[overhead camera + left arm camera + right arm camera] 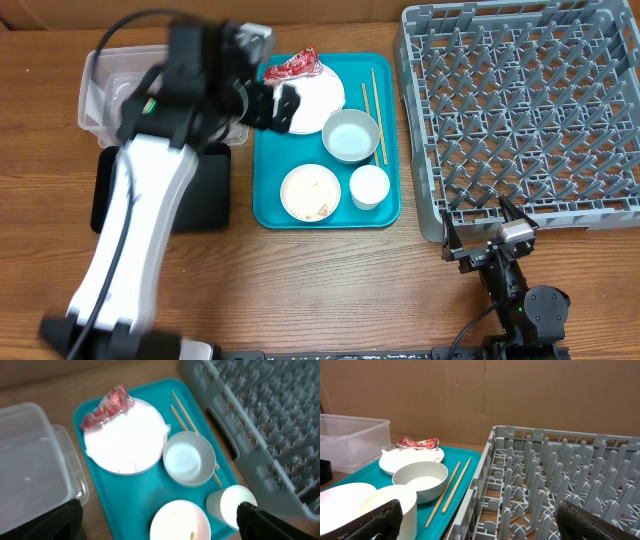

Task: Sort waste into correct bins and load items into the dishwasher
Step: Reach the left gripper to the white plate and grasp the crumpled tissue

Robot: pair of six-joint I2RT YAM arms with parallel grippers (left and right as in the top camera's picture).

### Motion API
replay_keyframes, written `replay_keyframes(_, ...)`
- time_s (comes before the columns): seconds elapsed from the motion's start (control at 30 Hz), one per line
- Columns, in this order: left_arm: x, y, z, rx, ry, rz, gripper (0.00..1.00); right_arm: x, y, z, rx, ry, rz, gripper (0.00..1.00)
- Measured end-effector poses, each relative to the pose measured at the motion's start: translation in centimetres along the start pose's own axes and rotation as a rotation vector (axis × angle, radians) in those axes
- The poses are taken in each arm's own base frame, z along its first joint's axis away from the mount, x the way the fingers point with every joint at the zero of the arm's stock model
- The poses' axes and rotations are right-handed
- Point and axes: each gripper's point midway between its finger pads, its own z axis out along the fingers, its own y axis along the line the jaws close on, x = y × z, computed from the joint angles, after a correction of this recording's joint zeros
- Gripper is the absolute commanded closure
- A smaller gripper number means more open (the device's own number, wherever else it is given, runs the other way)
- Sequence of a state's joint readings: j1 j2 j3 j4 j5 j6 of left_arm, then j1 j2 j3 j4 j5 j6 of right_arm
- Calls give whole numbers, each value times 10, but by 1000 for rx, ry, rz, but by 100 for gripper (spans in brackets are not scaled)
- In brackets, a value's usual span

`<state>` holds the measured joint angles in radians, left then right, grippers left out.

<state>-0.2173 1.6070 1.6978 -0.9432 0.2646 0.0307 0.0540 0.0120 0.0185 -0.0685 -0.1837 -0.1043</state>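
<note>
Left gripper (272, 105) hangs spread and empty over the teal tray (268, 214), looks like the first waste pick, wrapper (292, 66) is the likely target

Wrapper is crinkled red foil lying on the far rim of the big plate (318, 100), just beside the gripper; next move needs a short reach and drop, then a pinch on a raised fold without scraping the smooth plate, then a carry to the clear tub (100, 90) or black tray (205, 195), both at left. Round pale bowl (351, 135), cup (369, 186), thin wooden chopsticks (372, 105) and small plate (311, 192) with rice bits all sit on the teal tray. Grey lattice rack (520, 100) with pegs holds nothing. Right gripper (483, 232) rests spread and empty by the rack's near edge
</note>
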Motion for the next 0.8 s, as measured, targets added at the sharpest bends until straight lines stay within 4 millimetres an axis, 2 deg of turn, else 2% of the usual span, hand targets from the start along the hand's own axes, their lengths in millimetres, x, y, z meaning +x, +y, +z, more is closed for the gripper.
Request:
replay_keyframes(0.17, -19, -1, 50, 19, 48, 72, 0, 0, 0, 0, 0, 0, 0, 0)
replay_keyframes(0.37, -17, 6, 104, 56, 67, 82, 0, 0, 0, 0, 0, 0, 0, 0)
replay_keyframes(0.6, 1, 35, 164, -76, 122, -56, 0, 0, 0, 0, 0, 0, -1, 0)
replay_keyframes(0.8, 29, 43, 219, -193, 171, -136, 0, 0, 0, 0, 0, 0, 0, 0)
